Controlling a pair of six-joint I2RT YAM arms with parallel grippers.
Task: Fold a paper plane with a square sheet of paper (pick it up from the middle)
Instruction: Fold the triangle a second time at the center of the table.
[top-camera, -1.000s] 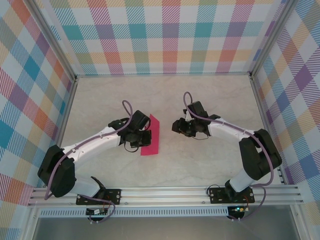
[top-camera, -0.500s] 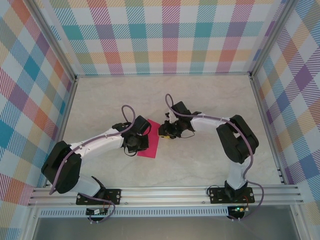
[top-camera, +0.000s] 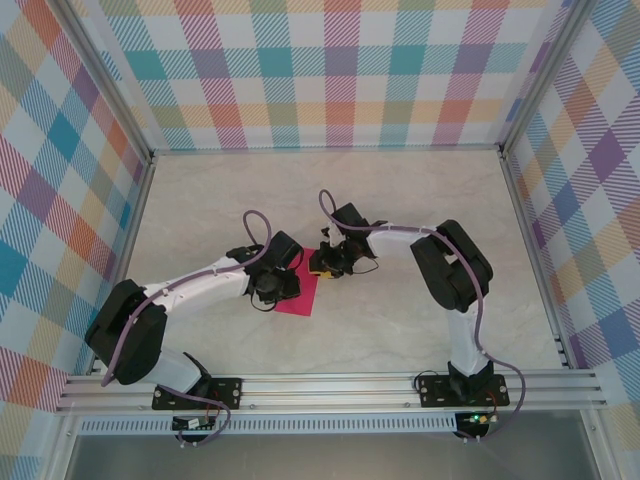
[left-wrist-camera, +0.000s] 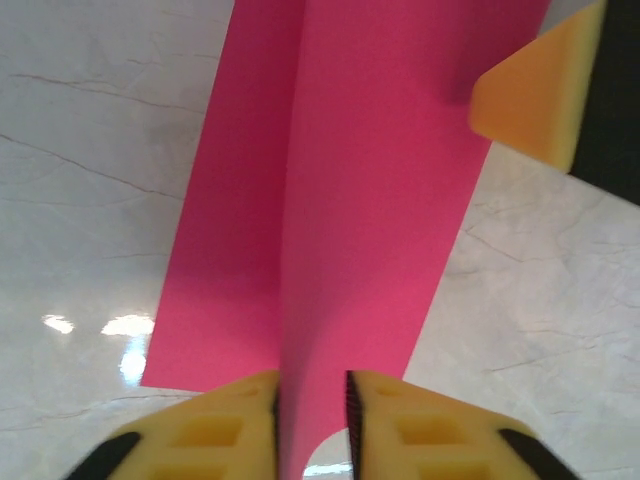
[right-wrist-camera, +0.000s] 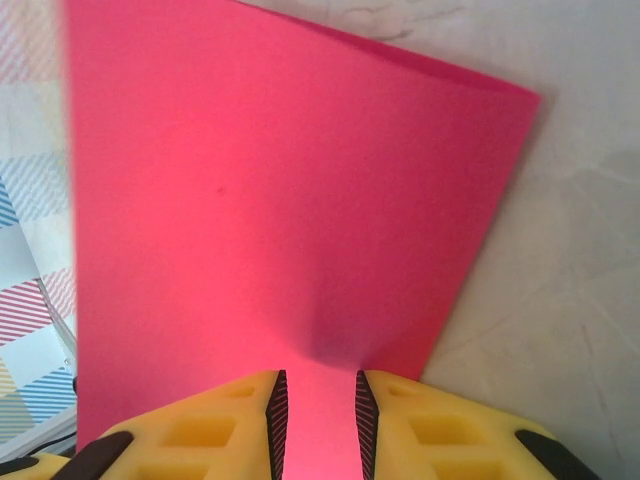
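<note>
The left pincer (top-camera: 291, 283) and right pincer (top-camera: 321, 264) flank the pink-red sheet of paper (top-camera: 301, 299).

Setting of my workspace. Tabletop (top-camera: 400, 200): pale, marble-veined and glossy, with small bright glints of reflected light (left-wrist-camera: 125, 325) seen from my left wrist. Back wall (top-camera: 330, 70), left wall (top-camera: 50, 200) and right wall (top-camera: 590, 180): panels of pastel plaid in teal, orange, pink and purple. Corner posts (top-camera: 105, 85) and near-edge rail (top-camera: 330, 385): bare aluminium.
</note>
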